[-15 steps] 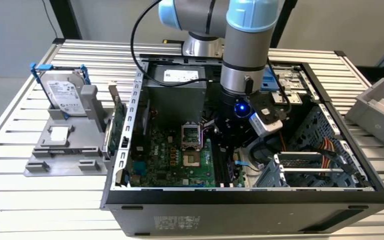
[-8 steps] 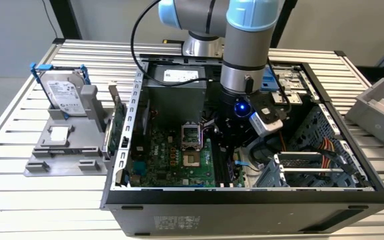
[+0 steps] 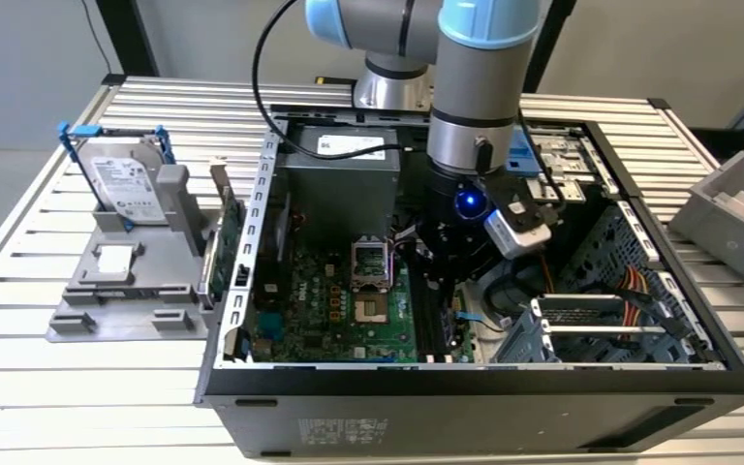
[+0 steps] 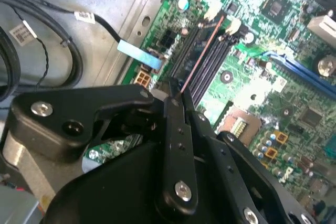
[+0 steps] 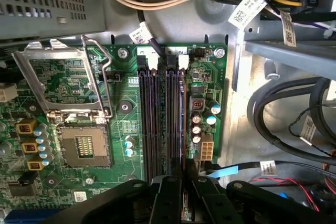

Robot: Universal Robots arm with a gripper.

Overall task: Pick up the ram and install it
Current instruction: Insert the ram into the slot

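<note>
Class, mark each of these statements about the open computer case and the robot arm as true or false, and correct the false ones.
1. The gripper is down inside the computer case, over the memory slots. True.
2. The CPU socket has a cooler mounted on it. False: the socket is bare, with its metal retention frame swung open.
3. A hard drive stands in a grey holder outside the case, on the exterior view's left. True.
4. The case's side panel is closed. False: the case is open and the motherboard is exposed.
5. A thin RAM stick stands edge-on along the slots. True.
</note>
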